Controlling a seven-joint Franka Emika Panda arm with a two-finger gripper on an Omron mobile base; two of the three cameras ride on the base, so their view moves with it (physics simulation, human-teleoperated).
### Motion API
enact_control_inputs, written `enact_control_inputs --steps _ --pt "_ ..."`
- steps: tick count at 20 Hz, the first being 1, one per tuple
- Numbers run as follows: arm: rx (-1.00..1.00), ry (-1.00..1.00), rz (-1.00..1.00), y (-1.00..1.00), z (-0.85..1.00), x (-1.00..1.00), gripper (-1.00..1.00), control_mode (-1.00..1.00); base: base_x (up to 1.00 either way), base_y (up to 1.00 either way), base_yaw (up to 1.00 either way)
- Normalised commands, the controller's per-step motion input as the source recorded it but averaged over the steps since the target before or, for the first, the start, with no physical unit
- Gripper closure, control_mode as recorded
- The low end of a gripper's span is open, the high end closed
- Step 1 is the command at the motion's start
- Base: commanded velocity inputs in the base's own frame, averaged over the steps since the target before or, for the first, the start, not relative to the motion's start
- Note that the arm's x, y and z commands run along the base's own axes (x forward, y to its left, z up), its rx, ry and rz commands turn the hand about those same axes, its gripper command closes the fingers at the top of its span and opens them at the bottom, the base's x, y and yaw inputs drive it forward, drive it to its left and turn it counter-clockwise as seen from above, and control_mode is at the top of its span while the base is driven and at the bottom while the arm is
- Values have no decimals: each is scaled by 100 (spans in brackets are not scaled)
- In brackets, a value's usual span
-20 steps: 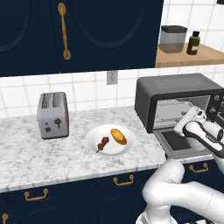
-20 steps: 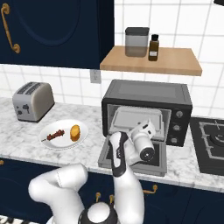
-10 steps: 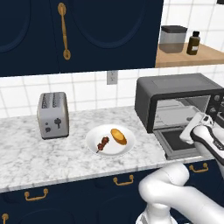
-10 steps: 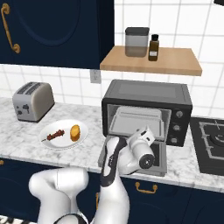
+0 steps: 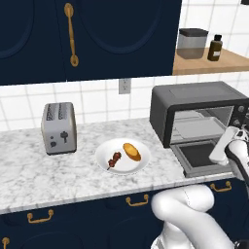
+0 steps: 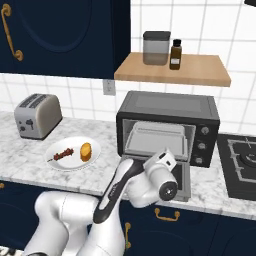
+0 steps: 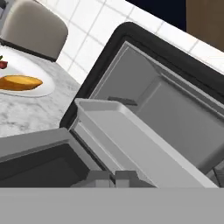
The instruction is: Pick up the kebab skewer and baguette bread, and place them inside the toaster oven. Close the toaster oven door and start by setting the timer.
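We find the kebab skewer (image 5: 115,159) and the baguette bread (image 5: 131,151) side by side on the white plate (image 5: 108,151), which sits on the marble counter (image 5: 29,170) between the silver toaster (image 5: 59,128) and the toaster oven (image 5: 194,104). The toaster oven door (image 5: 200,156) lies dropped open. Just before its cavity, the gripper (image 7: 111,178) has its tips pressed together, holding nothing.
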Motion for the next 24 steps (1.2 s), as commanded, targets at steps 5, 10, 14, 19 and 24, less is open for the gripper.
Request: enact_control_inputs --steps 5,10,14,19,24 --pt "0 9 1 40 94 -77 -100 -100 0 0 0" --pt "0 29 -9 70 83 -59 -100 -100 0 0 0" --pt "0 29 -12 78 61 -58 -100 -100 0 0 0" --pt "11 36 -28 82 39 -36 -100 -100 0 0 0" --pt "15 32 -36 91 11 -3 -100 -100 0 0 0"
